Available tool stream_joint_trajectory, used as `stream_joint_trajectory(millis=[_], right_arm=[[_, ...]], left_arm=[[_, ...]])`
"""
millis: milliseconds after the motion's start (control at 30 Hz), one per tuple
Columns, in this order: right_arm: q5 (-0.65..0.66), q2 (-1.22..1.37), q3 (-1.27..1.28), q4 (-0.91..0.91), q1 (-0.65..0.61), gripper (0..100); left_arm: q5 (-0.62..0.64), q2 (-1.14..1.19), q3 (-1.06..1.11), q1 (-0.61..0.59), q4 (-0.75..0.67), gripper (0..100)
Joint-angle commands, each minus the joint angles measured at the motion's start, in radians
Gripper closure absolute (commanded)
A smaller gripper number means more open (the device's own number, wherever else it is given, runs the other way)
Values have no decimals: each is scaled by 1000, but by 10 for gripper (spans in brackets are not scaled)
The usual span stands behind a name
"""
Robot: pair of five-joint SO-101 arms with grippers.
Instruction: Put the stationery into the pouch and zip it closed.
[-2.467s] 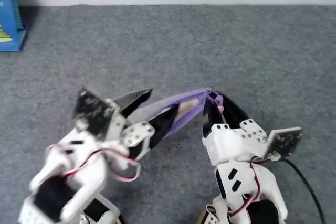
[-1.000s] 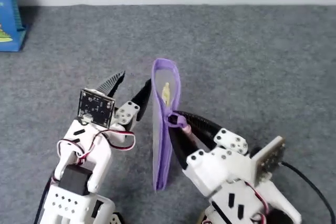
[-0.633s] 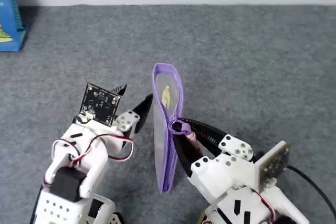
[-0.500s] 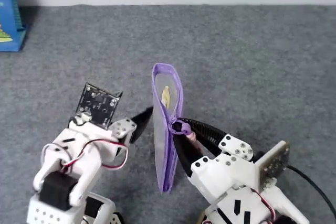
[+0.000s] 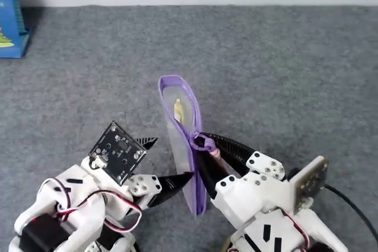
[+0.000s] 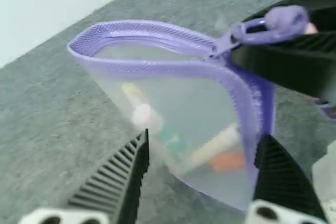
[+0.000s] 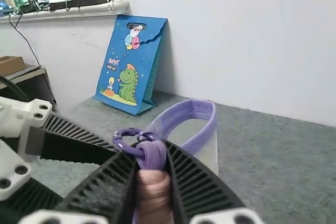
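Pinching one pouch's [image 5: 180, 123] zipper pull [image 6: 269, 21] is the right hand [image 7: 152, 153].

Blue gift bag [image 7: 130, 64] against wall [image 7: 236, 35]

White shells on both arms [image 5: 260, 196] — silver screws [image 5: 264, 171] at the joints, black ribbed fingers [image 5: 174, 182] up front. Red and white wires [image 5: 106, 193] loop over the lower-left arm [image 5: 77, 205], a dark square circuit board [image 5: 118, 151] above; black cable [image 5: 354, 210] trails lower right.
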Motion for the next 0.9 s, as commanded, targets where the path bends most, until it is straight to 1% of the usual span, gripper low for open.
stream_joint_trajectory(millis=[0,67,167,300,500,667,767,867], right_arm=[[-26,10,2,10,-5,991],[-28,10,2,2,-10,991],[-31,10,3,-15,-12,991],[-74,10,3,-19,-7,991],[-107,10,31,-21,-5,991],[-121,8,28,-21,-4,991],[-124,-27,40,-42,13,991],[-121,-82,71,-74,28,991]], left_arm=[[26,-2,-54,14,-3,686],[29,-2,-50,14,-17,686],[68,-2,-48,14,-25,685],[75,-2,-54,17,-26,685],[83,-3,-53,115,2,686],[150,-3,-56,127,5,686],[173,-35,-51,129,-15,686],[209,-100,-18,129,-89,686]])
